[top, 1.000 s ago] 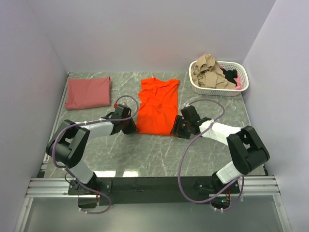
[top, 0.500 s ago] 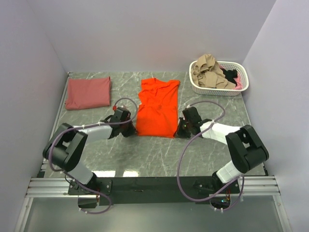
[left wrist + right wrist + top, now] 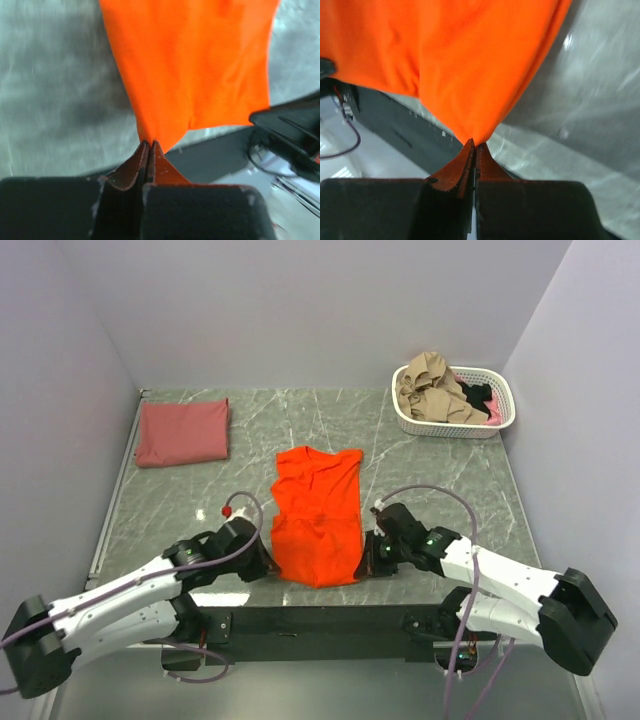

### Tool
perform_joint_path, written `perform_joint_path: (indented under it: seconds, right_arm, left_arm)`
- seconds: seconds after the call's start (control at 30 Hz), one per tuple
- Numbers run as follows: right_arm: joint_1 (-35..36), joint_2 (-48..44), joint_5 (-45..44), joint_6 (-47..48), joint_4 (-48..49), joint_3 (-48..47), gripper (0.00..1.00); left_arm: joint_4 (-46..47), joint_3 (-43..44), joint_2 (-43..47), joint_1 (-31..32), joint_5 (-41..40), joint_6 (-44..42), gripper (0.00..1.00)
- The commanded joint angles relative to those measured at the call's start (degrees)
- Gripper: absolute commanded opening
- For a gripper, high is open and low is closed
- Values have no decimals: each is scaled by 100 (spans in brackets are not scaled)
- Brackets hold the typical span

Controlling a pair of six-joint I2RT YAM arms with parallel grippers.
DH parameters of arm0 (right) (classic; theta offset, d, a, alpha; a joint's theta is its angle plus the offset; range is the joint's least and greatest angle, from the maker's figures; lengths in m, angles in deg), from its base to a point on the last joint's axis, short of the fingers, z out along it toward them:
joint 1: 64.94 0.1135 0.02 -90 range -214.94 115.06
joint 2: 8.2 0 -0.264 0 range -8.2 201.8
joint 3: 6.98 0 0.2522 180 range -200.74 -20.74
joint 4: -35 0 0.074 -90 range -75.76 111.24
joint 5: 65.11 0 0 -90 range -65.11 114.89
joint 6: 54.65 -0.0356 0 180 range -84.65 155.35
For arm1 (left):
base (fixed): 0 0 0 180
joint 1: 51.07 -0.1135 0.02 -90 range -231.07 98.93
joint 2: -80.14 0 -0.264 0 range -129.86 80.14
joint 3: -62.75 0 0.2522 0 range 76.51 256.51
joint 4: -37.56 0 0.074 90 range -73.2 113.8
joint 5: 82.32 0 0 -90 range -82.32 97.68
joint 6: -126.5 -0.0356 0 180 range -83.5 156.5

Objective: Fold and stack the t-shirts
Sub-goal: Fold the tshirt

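Cloth fills the middle of the overhead view: we see the bright orange-red t-shirt (image 3: 318, 515) lying lengthwise on the grey marbled table (image 3: 440, 480), its hem at the bottom centre of the frame, by the near table edge. The left gripper (image 3: 262, 562) pinches the hem's lower-left corner and the right gripper (image 3: 372, 558) pinches the lower-right corner. In both wrist views the jaws are pressed tight together with a peak of orange cloth between them. The dusty brick-red t-shirt (image 3: 183, 432), folded to a rectangle, rests in the upper left, well apart. A white slotted basket (image 3: 505, 410) of crumpled clothes sits in the upper right.

We judge the step to be positioning or folding the orange shirt by its hem. To do it well, both arms should travel together at equal height, keeping the hem taut between them (a slack middle would crease). They should then lay it flat, edges lined up, before letting go.

We can read no brand, label or writing anywhere.
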Motion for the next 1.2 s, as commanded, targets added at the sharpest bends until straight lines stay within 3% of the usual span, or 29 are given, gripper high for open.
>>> perform_joint_path:
  seconds: [0.0, 0.1, 0.23, 0.3, 0.53, 0.67, 0.83, 1.17]
  right_arm:
    - [179, -422, 49, -400, -501, -98, 0]
    - [197, -660, -153, -277, -818, -344, 0]
    - [189, -670, -644, -58, -1239, -801, 0]
    - [197, -460, -1294, 21, -1555, -1291, 0]
    - [-22, -37, -2165, 417, -1944, -2365, 0]
    - [-373, 401, -2807, 655, -1952, -2867, 0]
    - [-874, 666, -2607, 786, -1408, -3219, 0]
    - [-1516, 1631, -2131, 1120, -889, -4167, 0]
  left_arm:
    - [-1064, -55, 701, 201, -124, 549, 1]
    - [-1390, 41, 1011, 201, -299, 576, 1]
    - [-1145, 374, 1029, 192, -431, 479, 1]
    - [-1135, 585, 836, 192, -694, 391, 0]
    - [-1320, 1797, 19, 122, -1897, 180, 0]
    - [-943, 2229, -463, -220, -2076, -256, 1]
    - [-363, 2669, -1044, -984, -1689, -803, 0]
    - [350, 3381, -2265, -1838, -1276, -1516, 1]
